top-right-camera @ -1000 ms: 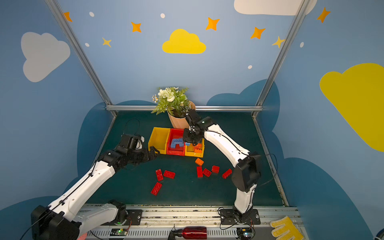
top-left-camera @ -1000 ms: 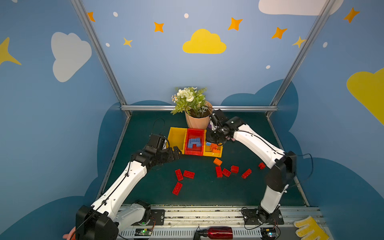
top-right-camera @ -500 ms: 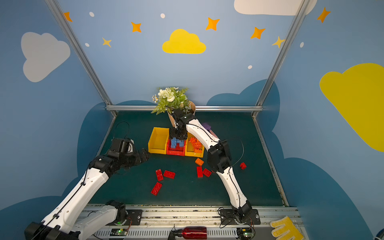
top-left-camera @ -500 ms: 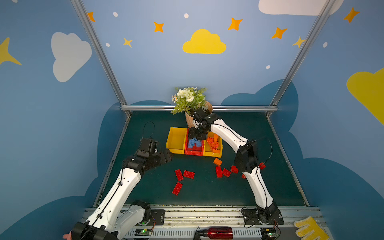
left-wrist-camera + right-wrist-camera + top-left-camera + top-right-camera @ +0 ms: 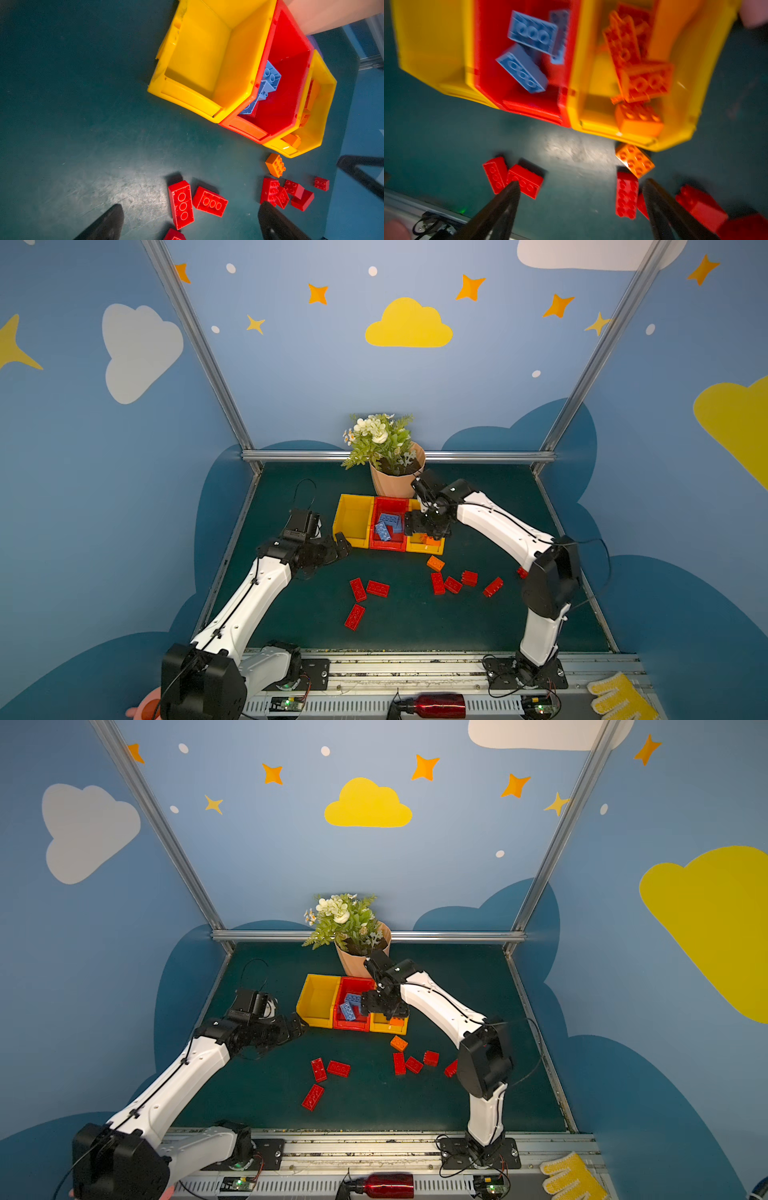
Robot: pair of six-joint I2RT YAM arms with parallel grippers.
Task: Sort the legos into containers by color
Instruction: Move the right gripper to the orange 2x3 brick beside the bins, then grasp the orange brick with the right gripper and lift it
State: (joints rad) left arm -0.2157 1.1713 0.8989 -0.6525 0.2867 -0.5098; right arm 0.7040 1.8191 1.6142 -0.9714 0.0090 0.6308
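Three open rectangular plastic bins, touching in a row at twelve o'clock on the dark green surface (image 5: 311,626): nine-o'clock bin (image 5: 353,519) yellow, red bin (image 5: 387,546) in the middle, three-o'clock bin (image 5: 424,549) yellow.

In the red bin, four light blue bricks (image 5: 532,33), studded and glossy, one on edge. In the three-o'clock bin, a heap of orange bricks (image 5: 646,81), too blurred to count.

Loose on the surface: one orange brick (image 5: 435,563) at five o'clock of the row; eight red bricks (image 5: 377,588), three at seven o'clock and five at four.

Left jaws spread wide, pinching nothing, just beside the nine-o'clock bin. Right jaws spread, pinching nothing, above the three-o'clock bin.

Peach faceted pot (image 5: 388,485) behind the row.
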